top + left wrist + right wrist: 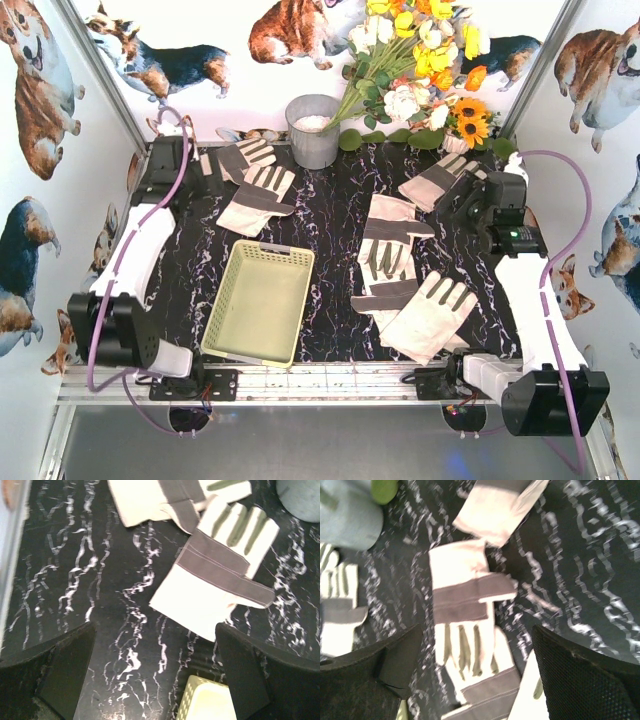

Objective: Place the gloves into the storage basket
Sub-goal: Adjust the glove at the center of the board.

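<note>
The storage basket [257, 302] is pale yellow-green and lies empty at the front left; its corner [205, 702] shows low in the left wrist view. Two gloves [258, 198] lie behind it, and one of them [220, 565] is ahead of my open left gripper [155, 630], which holds nothing. Several more gloves [393, 235] overlap on the right half of the table. My right gripper [477, 630] hangs open above one of these gloves [462, 585], apart from it. That view is blurred.
A grey metal bucket [313, 130] stands at the back centre, with a bunch of flowers [420, 60] leaning beside it. Corgi-print walls close in the left, right and back. The metal rail [330, 380] runs along the near edge.
</note>
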{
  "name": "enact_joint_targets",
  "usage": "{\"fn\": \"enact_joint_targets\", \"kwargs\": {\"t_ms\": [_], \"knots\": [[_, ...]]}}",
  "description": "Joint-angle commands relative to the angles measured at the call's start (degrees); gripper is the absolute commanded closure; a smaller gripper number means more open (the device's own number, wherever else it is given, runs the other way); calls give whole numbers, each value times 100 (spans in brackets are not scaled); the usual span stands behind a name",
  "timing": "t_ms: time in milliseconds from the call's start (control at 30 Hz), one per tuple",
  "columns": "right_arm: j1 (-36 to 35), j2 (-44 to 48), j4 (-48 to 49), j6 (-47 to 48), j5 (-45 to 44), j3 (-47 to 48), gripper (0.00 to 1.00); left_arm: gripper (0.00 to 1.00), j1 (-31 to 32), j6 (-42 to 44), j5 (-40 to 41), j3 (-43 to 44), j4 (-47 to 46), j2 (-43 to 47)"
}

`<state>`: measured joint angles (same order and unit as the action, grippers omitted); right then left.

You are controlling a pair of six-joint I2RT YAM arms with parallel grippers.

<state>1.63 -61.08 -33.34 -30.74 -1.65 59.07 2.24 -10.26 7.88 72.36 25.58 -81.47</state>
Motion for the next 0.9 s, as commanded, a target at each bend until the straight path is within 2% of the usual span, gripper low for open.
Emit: {"fn": "enact_joint_targets", "kwargs": {"t_ms": [0,133,267,367,567,700,867], "knots": [[1,94,100,-596,1119,42,13,1,385,155,-848,471,462,-556],[-301,-6,-294,-430,1118,346,17,6,638,97,-967,782,579,-1186],[-919,-88,-740,-318,666,574,18,16,791,-12,-1140,1136,755,-1809],[-1322,-138,-707,-491,455,503,19,23,869,-150,-1416,1509,904,-2348],[-1889,-263,-332,-956,302,374,21,25,1145,-166,-1364,2290,1172,-3402],[-2092,-558,-320,-976,262,495,21,31,1147,-312,-1290,2856,1547,-4105],[-2217,-637,-386,-927,247,637,21,34,1147,-477,-1477,3004,1465,-4527]]}}
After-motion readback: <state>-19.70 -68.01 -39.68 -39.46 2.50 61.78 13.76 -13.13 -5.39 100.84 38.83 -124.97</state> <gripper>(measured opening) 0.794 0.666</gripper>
